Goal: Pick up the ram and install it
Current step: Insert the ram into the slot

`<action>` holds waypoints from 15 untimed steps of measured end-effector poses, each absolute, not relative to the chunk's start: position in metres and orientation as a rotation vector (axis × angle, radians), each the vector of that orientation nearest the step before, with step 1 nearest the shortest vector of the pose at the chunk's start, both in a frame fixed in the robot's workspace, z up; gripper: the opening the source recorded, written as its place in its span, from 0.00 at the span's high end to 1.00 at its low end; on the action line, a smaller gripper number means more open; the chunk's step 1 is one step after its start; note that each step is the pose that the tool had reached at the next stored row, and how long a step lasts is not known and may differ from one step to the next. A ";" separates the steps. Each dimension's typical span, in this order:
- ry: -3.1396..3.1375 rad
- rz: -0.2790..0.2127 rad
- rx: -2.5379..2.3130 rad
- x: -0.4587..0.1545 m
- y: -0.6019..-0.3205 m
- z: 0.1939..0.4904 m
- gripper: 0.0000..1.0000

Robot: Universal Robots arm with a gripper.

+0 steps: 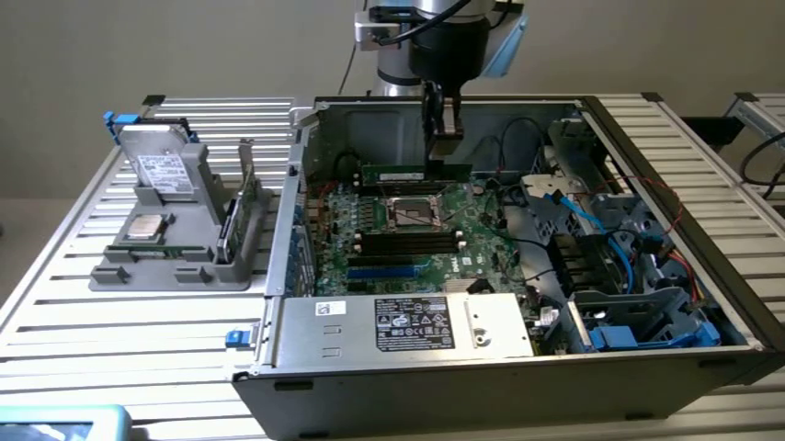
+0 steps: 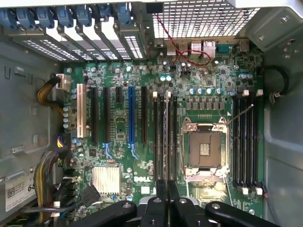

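There, on the slatted table (image 1: 73, 303), stood the open computer case (image 1: 491, 390), its green main board (image 1: 368, 220) lying flat inside. The arm's claw (image 1: 444, 158) hung inside the case over the board, pinched almost fully shut on the upper edge of the ram stick (image 1: 405, 172). The stick was held level and on edge, just beyond the square chip socket (image 1: 417, 213) in the exterior view, near the case's back wall.
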State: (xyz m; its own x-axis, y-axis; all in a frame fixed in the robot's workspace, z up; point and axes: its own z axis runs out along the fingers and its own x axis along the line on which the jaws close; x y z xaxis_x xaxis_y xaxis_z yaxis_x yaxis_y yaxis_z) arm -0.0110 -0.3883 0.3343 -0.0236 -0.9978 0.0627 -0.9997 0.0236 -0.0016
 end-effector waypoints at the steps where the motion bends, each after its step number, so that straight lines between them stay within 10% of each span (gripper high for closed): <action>1: -2.215 0.067 2.162 -0.011 -0.388 0.333 0.88; 15: -2.238 0.033 2.156 -0.010 -0.389 0.316 0.88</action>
State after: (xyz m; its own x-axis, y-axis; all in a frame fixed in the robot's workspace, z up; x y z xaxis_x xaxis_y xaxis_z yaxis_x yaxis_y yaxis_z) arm -0.0101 -0.3887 0.3157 -0.0369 -0.9986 0.0389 -0.9993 0.0373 0.0079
